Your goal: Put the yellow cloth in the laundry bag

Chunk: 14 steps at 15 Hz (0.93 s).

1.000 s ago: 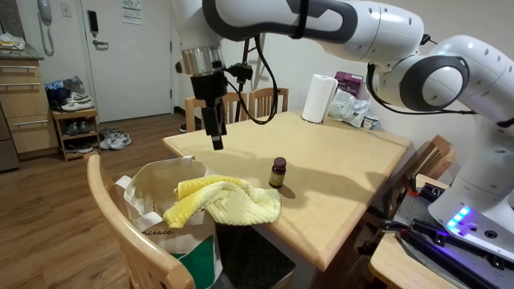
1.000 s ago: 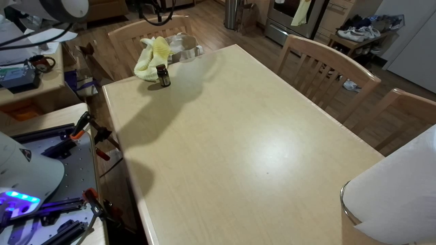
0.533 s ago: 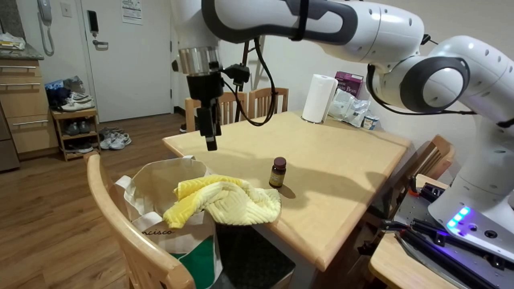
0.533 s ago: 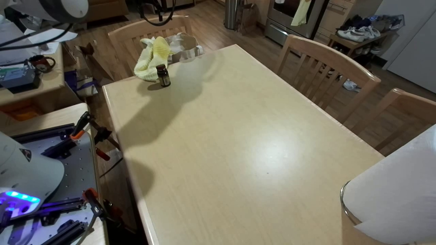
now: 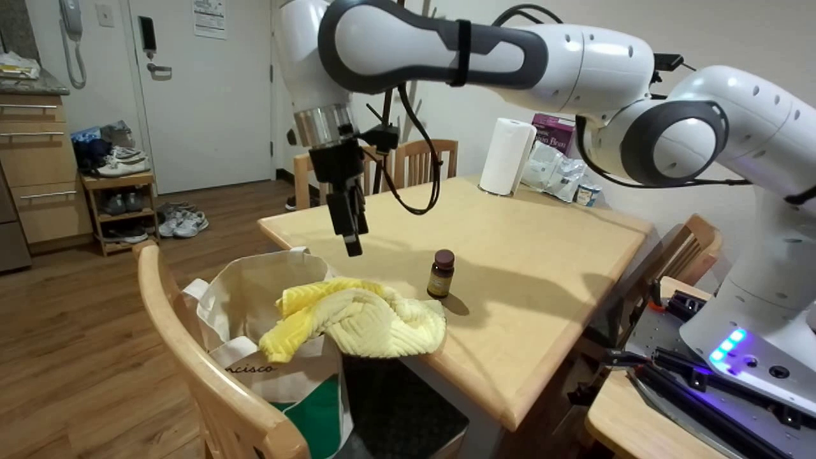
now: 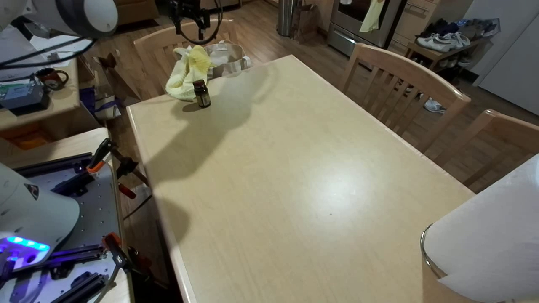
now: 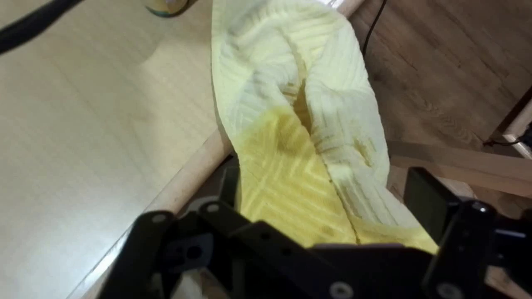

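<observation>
Yellow cloth [image 5: 376,322] is draping over the table edge [image 5: 475,386] beneath the gripper [image 7: 328,195], which is hovering, jaws spread, holding nothing. Once lower, it should be pinching the fold deeply, then lifting before carrying toward nine o'clock in an exterior view, where the laundry bag [image 5: 299,376] is gaping. Its bottom is hiding; cloth-rim contact is looking uncertain.

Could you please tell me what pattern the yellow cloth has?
The yellow cloth has zigzag ribbing in brighter and paler yellow, best seen in the wrist view.

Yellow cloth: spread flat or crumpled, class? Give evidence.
Crumpled: in the wrist view, the yellow cloth shows raised, overlapping folds with a dark crease between them.
</observation>
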Tool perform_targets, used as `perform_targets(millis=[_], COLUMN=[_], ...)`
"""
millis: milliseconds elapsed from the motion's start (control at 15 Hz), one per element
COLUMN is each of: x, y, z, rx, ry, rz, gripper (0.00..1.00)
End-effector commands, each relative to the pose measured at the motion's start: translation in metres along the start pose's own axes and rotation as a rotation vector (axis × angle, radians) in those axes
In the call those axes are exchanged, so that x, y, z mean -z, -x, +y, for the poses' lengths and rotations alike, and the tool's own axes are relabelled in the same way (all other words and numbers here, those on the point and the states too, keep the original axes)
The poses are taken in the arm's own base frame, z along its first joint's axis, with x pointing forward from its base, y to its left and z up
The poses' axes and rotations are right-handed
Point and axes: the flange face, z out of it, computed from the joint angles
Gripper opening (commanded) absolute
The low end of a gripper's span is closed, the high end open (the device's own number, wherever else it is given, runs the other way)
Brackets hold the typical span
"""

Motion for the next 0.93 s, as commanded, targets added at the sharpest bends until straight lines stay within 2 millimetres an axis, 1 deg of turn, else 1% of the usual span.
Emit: perform_targets(millis=[0,400,733,800,867], x=[-0.029,-0.081,-0.121,-0.127,-0.132], y=[-0.001,-0.011,-0.018,-0.019,-0.019], z=[0.014,0.016,0.023,0.025,0.026], rx=[-0.06,-0.056,-0.094,-0.099,-0.094], ry=[-0.153,-0.377,-0.375,-0.376,-0.384], rz=[-0.084,-0.175,-0.217,-0.227,-0.232], gripper=[1.0,1.0,1.0,0.75,0.74])
